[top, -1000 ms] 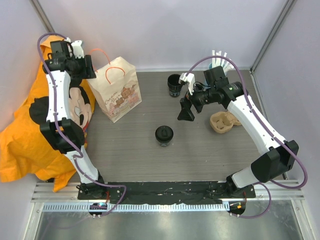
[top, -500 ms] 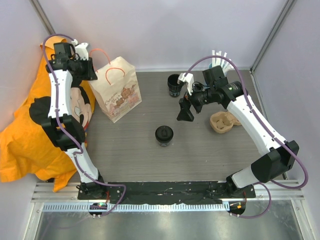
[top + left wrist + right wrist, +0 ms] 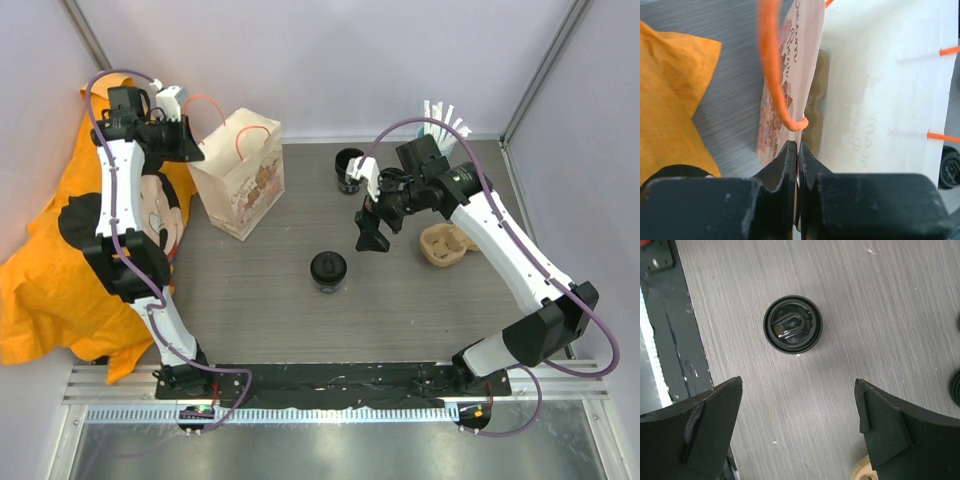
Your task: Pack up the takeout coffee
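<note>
A small black lidded takeout cup (image 3: 328,270) stands mid-table; it also shows in the right wrist view (image 3: 792,323). A second black cup (image 3: 349,168) stands at the back. The printed paper bag (image 3: 240,180) with orange handles stands at back left, its mouth open. My left gripper (image 3: 188,148) is shut on the bag's near rim (image 3: 810,75), just below an orange handle (image 3: 772,75); the white inside of the bag (image 3: 870,100) shows. My right gripper (image 3: 373,228) is open and empty, hovering right of and above the middle cup, its jaws wide apart (image 3: 797,390).
A tan pulp cup tray (image 3: 445,243) lies right of my right gripper, its edge in the right wrist view (image 3: 862,472). A cup of white straws (image 3: 437,118) stands at back right. An orange Mickey cloth (image 3: 60,260) covers the left side.
My left gripper has moved right with the bag's rim, and the bag has opened wider. My right gripper has barely moved.
</note>
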